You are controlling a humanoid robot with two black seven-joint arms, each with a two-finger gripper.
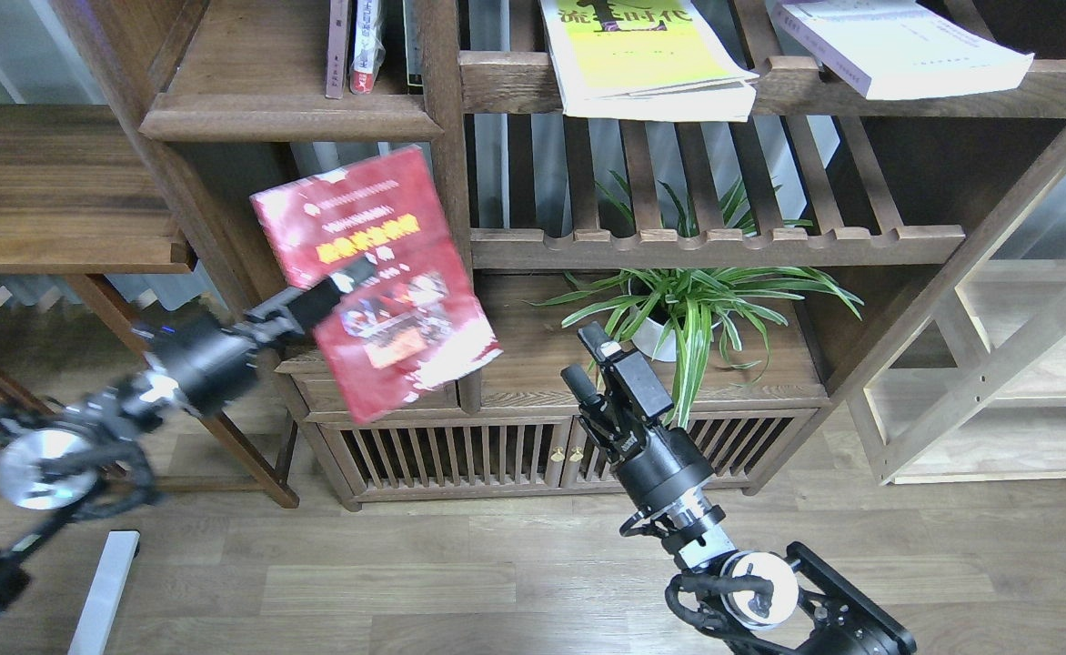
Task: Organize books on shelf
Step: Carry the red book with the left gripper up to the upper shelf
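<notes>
Books are in three places. The red book (374,282) is up in the air, tilted, in front of the narrow part of the bookcase and its upright post. Its top corner is just below the thick rounded front edge of the dark shelf (287,118). The left claw (351,273) is clamped on the red book near its middle. The picture is blurry there.

On the dark shelf, thin books (356,45) stand upright at the right end, against the post. The rest of that plank is bare wood out to its front edge.

The yellow-green book (642,64) lies flat on the top slatted rack (515,82), and its front end sticks out past the rack's front rail. The white book (906,45) lies on the same rack near the right end, also poking over the rail.

The right claw (588,359) is spread apart and holds nothing. It hangs in front of the low board, just beside the potted plant (688,309), with leaves close to it. Below it are the cabinet doors (460,455) with small brass knobs.
</notes>
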